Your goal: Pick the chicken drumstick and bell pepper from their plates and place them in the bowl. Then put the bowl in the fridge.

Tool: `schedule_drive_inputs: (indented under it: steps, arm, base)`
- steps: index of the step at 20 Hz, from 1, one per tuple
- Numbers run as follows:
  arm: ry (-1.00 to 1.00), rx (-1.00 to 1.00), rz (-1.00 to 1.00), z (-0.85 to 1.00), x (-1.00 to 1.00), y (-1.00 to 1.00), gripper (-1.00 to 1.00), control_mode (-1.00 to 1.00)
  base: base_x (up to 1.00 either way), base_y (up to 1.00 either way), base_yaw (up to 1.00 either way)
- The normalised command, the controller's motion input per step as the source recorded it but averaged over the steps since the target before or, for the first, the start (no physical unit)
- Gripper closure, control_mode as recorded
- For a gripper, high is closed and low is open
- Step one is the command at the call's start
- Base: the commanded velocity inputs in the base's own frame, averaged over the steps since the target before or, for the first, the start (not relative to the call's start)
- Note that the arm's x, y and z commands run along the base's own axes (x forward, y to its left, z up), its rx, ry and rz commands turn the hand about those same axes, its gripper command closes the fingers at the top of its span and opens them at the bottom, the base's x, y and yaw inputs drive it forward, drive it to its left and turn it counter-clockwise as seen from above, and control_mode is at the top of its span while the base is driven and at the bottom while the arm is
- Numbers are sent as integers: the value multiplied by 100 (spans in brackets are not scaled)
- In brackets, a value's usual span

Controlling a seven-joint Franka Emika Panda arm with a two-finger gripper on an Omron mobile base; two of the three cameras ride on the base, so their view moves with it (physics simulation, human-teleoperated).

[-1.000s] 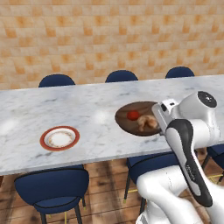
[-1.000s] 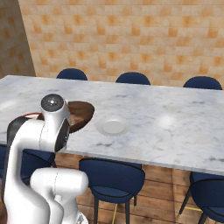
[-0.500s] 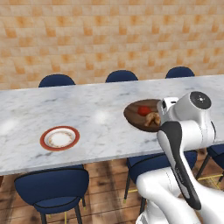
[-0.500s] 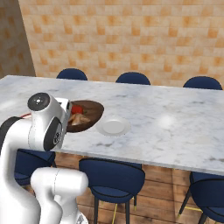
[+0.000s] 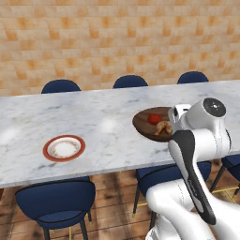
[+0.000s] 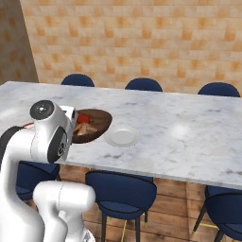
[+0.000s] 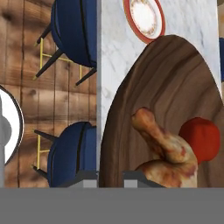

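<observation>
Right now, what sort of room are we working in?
Probably a kitchen dining area: a long marble counter lined with blue chairs, a tiled wall behind, and a wooden bowl of food above the counter's edge.

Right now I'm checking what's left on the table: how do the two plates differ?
The red-rimmed plate has a broad red-brown rim around a pale, speckled centre; the plain white plate is white all over. The red-rimmed plate lies well apart from the bowl, while the plain white plate sits right beside the bowl's edge in the right base view. Both are round, lie flat on the marble table, carry no food and look smaller than the bowl.
</observation>
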Motion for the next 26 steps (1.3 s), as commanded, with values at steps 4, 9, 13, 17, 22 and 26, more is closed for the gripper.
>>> schedule_drive_inputs:
  steps: [4,9,13,17,22,26]
  arm:
    - [0,0,0,0,0,0,100,100]
    - [0,0,0,0,0,0,100,100]
    - [0,0,0,0,0,0,100,100]
    - [0,0,0,0,0,0,100,100]
    - [0,0,0,0,0,0,100,100]
    - [0,0,0,0,0,0,100,100]
  base:
    - [-20,-3,0]
    - [-57,-14,-24]
    - [0,7,-97]
    - [0,6,-99]
    - [0,6,-100]
    - [0,6,-100]
